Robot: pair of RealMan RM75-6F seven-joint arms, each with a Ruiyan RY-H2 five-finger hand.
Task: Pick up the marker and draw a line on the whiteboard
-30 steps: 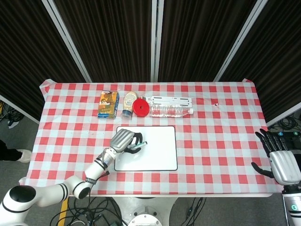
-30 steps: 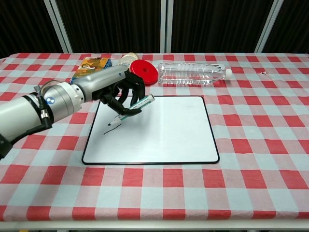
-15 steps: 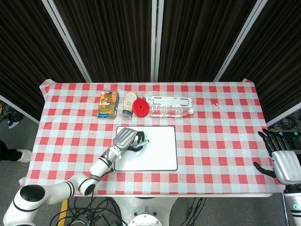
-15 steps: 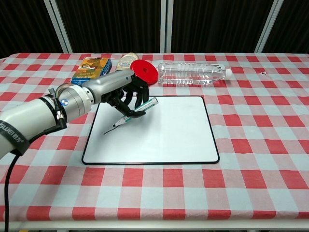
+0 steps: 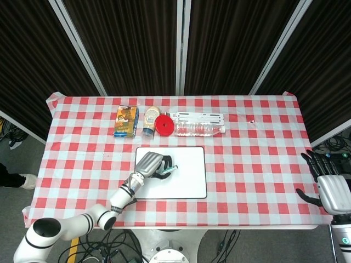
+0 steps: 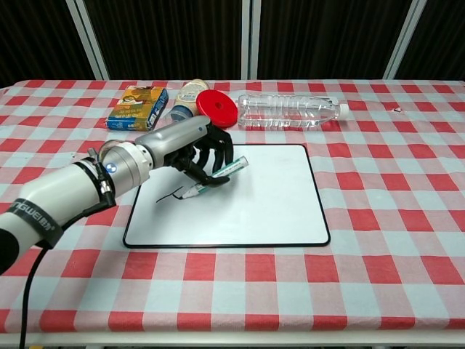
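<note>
My left hand [image 6: 195,147] [image 5: 151,164] holds a green-and-white marker [image 6: 216,177] [image 5: 168,172] over the left half of the whiteboard [image 6: 254,203] [image 5: 186,175]. The marker slants down to the left, its tip at or just above the board surface. A short dark line [image 6: 168,195] runs on the board from the tip toward the upper left, meeting an earlier slanted line. My right hand [image 5: 328,186] hangs beyond the table's right edge with fingers spread, holding nothing; it shows only in the head view.
Along the far side lie a clear plastic bottle [image 6: 290,110], a red lid [image 6: 217,107], a small jar [image 6: 185,97] and a colourful box [image 6: 137,107]. The red-checked tablecloth [image 6: 378,218] covers the table.
My left hand has carried the marker to the right across the board, and the dark line behind the tip has grown longer. The right hand has hardly moved.
</note>
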